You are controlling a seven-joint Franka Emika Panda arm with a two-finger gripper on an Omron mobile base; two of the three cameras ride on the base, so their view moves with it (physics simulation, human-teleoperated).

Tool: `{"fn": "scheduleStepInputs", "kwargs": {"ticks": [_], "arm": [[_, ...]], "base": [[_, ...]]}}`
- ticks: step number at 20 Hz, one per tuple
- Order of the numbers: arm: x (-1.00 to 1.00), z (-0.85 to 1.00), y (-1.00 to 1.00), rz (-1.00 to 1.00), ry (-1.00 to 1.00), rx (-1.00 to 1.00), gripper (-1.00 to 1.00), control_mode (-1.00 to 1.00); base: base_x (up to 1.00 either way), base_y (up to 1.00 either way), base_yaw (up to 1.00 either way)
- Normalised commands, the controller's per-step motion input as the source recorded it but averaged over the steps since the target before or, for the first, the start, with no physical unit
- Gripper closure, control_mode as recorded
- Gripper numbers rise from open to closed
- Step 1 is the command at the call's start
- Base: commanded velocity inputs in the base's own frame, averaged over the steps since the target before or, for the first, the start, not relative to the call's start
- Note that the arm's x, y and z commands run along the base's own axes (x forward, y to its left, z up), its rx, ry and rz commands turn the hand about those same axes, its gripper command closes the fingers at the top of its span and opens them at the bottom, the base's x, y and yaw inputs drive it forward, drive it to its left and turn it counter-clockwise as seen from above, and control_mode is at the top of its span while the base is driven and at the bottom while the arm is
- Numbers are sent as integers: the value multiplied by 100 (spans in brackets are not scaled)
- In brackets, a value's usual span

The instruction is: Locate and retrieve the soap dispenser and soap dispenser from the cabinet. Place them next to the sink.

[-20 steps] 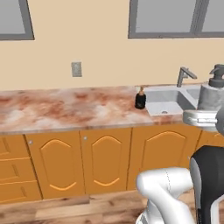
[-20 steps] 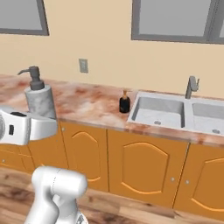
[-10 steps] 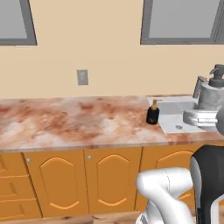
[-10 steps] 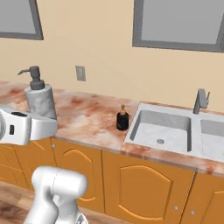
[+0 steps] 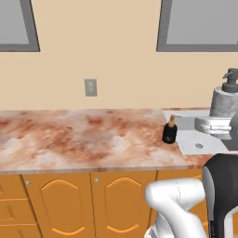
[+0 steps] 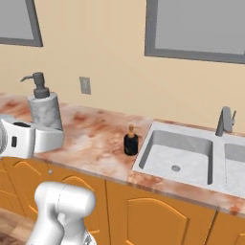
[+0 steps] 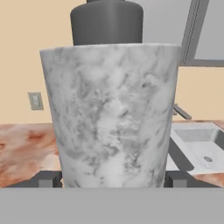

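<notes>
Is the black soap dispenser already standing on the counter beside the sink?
Yes, the black soap dispenser stands upright on the counter just left of the sink.

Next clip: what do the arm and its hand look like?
The arm is glossy white with rounded, tube-like segments and a dark grey joint section. The hand is a white, boxy block with a small dark mark, and its fingertips are small, dark and squared. No cables visible.

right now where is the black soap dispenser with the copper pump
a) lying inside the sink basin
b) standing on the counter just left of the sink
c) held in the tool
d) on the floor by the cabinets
b: the black soap dispenser stands upright on the counter beside the sink, while the tool grips the marbled grey soap dispenser.
</notes>
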Motion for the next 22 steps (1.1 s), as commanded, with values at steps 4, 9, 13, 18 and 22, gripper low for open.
{"fn": "scheduleStepInputs", "kwargs": {"ticks": [4, 9, 13, 18, 22], "arm": [[0, 0, 0, 0, 0, 0, 100, 100], [0, 0, 0, 0, 0, 0, 100, 100], [0, 0, 0, 0, 0, 0, 100, 100], [0, 0, 0, 0, 0, 0, 100, 100], [33, -5, -7, 8, 0, 2, 100, -100]], "base": [[29, -9, 1], [11, -1, 0], [2, 0, 0], [0, 0, 0], [0, 0, 0]]}}
